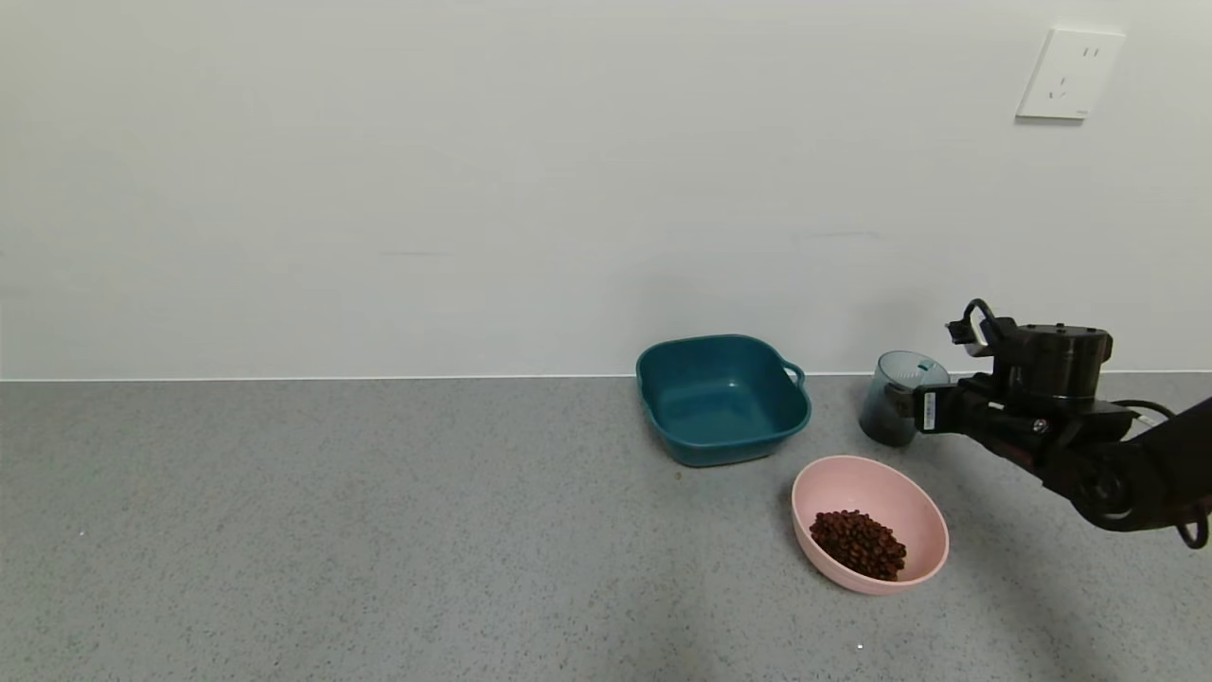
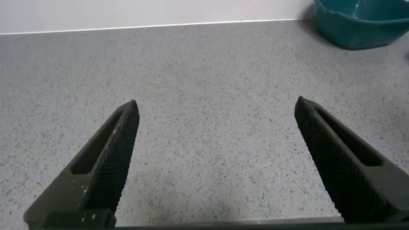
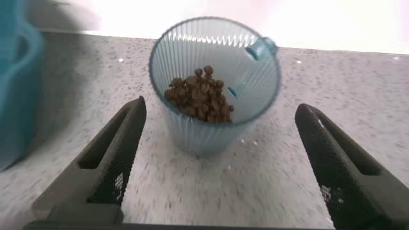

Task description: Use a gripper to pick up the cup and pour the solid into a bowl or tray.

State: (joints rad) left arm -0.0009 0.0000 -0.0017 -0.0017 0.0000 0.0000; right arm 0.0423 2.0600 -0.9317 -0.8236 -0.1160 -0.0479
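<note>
Between the spread fingers of the right gripper stands the cup, a small translucent blue-grey tumbler with fine vertical ribs, tapering toward its base and carrying a small loop handle at the rim on the side away from the jaws. It sits upright on the speckled grey countertop, apart from both fingers, which are opened wide and reach only to either side of its lower part without touching it. Inside it lies a heap of the solid, small dark brown rounded pellets, filling the lower part. Near the gripper, the pale pink bowl holds another pile of brown pellets. A dark teal square basin sits just beyond the bowl by the wall. The left gripper hangs over bare countertop, its jaws also wide apart and holding nothing.
</note>
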